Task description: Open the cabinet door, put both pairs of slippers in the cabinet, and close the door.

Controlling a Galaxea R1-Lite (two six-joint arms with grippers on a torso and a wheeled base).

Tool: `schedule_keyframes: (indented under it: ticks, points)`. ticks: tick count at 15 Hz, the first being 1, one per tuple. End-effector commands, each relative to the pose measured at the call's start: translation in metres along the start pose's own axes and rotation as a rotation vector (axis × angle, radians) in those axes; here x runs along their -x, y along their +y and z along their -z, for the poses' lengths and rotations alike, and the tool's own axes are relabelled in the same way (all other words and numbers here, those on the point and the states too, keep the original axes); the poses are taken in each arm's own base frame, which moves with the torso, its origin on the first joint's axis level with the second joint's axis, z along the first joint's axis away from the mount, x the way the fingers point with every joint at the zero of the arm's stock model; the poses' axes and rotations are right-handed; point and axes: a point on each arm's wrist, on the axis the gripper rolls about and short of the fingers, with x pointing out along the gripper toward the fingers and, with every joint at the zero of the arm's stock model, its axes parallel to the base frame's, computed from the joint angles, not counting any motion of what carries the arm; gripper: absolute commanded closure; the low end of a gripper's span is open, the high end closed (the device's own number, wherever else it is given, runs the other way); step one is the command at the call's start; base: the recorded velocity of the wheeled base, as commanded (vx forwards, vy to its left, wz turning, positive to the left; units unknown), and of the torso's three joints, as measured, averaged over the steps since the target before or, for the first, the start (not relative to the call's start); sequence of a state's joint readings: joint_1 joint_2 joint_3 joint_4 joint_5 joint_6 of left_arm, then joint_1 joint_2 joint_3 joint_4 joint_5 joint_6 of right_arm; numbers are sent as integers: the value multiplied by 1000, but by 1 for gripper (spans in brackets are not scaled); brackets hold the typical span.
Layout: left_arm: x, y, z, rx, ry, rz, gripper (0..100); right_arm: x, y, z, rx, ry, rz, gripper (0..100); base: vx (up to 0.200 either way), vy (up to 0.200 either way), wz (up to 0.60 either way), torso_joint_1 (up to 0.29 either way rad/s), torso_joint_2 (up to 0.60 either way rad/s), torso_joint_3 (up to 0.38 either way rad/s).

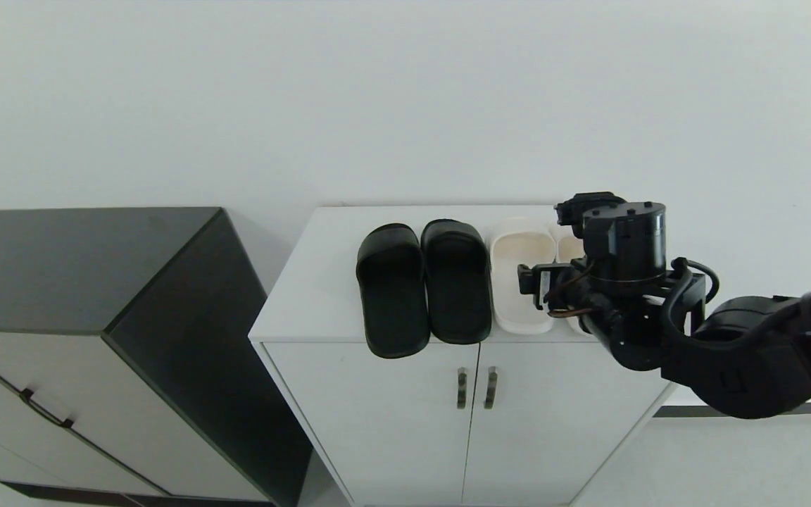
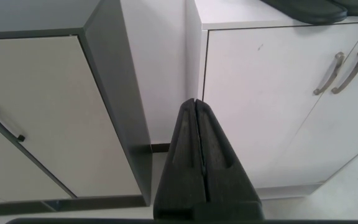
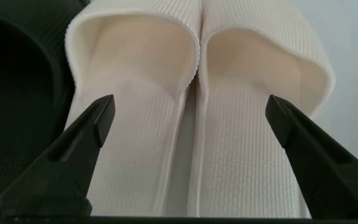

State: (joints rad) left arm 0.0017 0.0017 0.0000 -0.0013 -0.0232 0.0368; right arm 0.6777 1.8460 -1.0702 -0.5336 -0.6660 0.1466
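Now right gripper wide open, empty, over white slippers; I judge them light, soft, squeeze both together at outer edges. Left gripper closed, empty.

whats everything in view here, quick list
black slippers: two, black, side by side on the white cabinet's top, left part
white slippers: two, white, side by side on the same top, right of the black pair
white cabinet: one, white, both doors shut
handles: two, grey, at the doors' meeting edges
dark cabinet: one, black top, pale front, left of the white cabinet
right gripper: one, black, fingers open either side of the white slippers
left gripper: one, black, fingers shut, low before both cabinets
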Motion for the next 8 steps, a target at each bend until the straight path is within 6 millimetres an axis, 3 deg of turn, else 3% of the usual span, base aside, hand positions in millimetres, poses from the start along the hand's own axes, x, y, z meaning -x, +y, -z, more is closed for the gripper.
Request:
schedule_keyframes:
  ticks: [1,4,8]
  points:
    - [0,0,0,0,1,0,100,-19,11,8,-18,-3,24,0,0,0,0,0,0,0]
    - [0,0,0,0,1,0,100,-45,9,1,-59,-42,60,0,0,0,0,0,0,0]
    - [0,0,0,2,1,0,100,-59,11,0,-74,-60,31,0,0,0,0,0,0,0]
